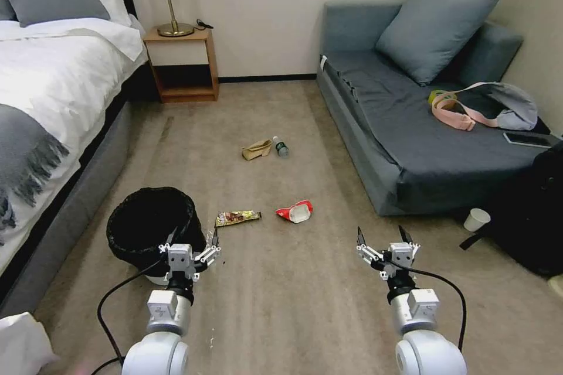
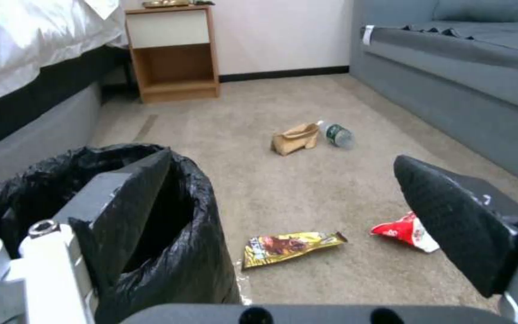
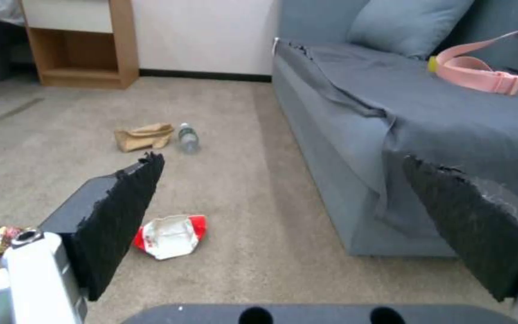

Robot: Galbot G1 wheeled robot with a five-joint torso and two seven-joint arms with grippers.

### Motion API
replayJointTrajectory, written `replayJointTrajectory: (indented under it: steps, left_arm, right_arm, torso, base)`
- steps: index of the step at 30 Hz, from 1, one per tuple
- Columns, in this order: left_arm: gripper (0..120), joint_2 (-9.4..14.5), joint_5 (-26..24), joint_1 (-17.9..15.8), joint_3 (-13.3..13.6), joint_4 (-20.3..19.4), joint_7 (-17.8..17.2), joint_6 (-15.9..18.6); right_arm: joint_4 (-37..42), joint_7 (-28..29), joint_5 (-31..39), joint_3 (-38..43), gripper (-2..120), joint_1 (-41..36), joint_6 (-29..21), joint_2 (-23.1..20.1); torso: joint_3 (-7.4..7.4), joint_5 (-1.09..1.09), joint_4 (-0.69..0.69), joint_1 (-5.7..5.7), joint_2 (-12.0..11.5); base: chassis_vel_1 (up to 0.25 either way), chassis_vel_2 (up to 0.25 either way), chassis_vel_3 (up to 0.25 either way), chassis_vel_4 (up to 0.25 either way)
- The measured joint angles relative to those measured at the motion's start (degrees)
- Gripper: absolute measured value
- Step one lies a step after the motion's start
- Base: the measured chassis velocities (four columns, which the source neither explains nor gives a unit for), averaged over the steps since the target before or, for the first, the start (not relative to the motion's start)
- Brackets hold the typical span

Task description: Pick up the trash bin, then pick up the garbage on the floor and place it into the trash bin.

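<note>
— Five pieces of litter are seen on the carpet (image 1: pixel 281 304). Where is each placed?

— A gold-brown wrapper (image 1: pixel 237 218) is laid just beside the bin (image 1: pixel 150 227), with a red-and-white wrapper (image 1: pixel 295 211) a little to its right. Farther off, toward the wall, a tan paper bag (image 1: pixel 256 150) and a small bottle (image 1: pixel 281 147) are found close together. A white paper cup is by the near end of the sofa.

— And the bin itself?

— It is stood upright on the floor, near the bed (image 1: pixel 53 88), its black bag folded over the rim.

— How is the left claw (image 1: pixel 193 244) held?

— It is spread open. In the left wrist view one finger (image 2: pixel 124 211) is seen over the bin's rim and the other outside it, above the carpet; whether the rim is touched cannot be told. Nothing is grasped.

— The right claw (image 1: pixel 381 238)?

— It is also spread open and empty, held above bare carpet, short of the red-and-white wrapper and to the left of the sofa (image 1: pixel 410 146).
</note>
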Motion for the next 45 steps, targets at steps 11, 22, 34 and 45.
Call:
replayJointTrajectory:
  steps: [11, 22, 34, 45]
  left_arm:
    - [100, 0.00, 0.00, 0.00, 0.00, 0.00, 0.00, 0.00]
    - [100, 0.00, 0.00, 0.00, 0.00, 0.00, 0.00, 0.00]
    - [99, 5.54, -9.30, 0.19, -3.99, -2.51, -8.42, 5.06]
    - [91, 15.53, -24.34, -2.07, -11.68, -7.61, -21.11, 15.00]
  right_arm:
    - [0.00, 0.00, 0.00, 0.00, 100, 0.00, 0.00, 0.00]
    - [0.00, 0.00, 0.00, 0.00, 100, 0.00, 0.00, 0.00]
    - [0.00, 10.75, 6.65, -8.33, 100, -2.20, -11.61, -2.40]
    - [0.02, 16.28, 10.08, -12.49, 100, -3.35, -17.64, -3.64]
  torso:
    - [0.00, 0.00, 0.00, 0.00, 0.00]
    - [0.00, 0.00, 0.00, 0.00, 0.00]
    - [0.00, -0.01, 0.00, 0.00, 0.00]
    - [0.00, -0.03, 0.00, 0.00, 0.00]
  base:
    - [0.000, 0.000, 0.000, 0.000]
    - [0.000, 0.000, 0.000, 0.000]
    - [0.000, 0.000, 0.000, 0.000]
    - [0.000, 0.000, 0.000, 0.000]
